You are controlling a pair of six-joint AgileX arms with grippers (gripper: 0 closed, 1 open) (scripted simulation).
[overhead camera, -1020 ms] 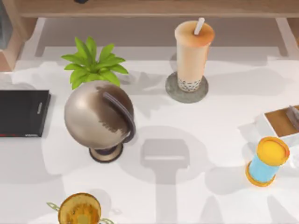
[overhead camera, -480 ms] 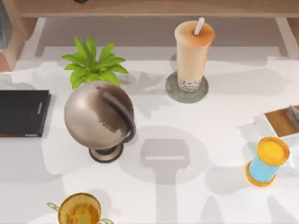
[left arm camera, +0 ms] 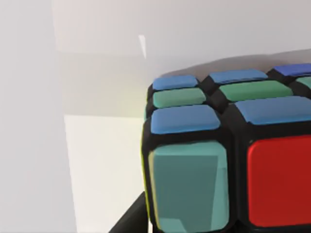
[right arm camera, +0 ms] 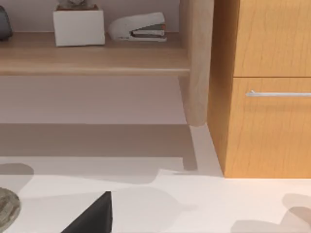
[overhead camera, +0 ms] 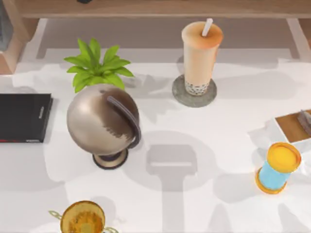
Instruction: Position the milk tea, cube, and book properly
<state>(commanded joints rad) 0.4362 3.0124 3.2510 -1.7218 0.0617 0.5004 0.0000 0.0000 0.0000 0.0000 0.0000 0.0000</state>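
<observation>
The left wrist view sits close against one cube [left arm camera: 228,155] with blue, green, teal and red tiles; whether the left end effector grips it, I cannot tell. One milk tea [overhead camera: 201,56], peach-beige with dark pearls, orange lid and white straw, stands upright on a grey coaster [overhead camera: 181,94] near the bench's [overhead camera: 218,145] back edge.
</observation>
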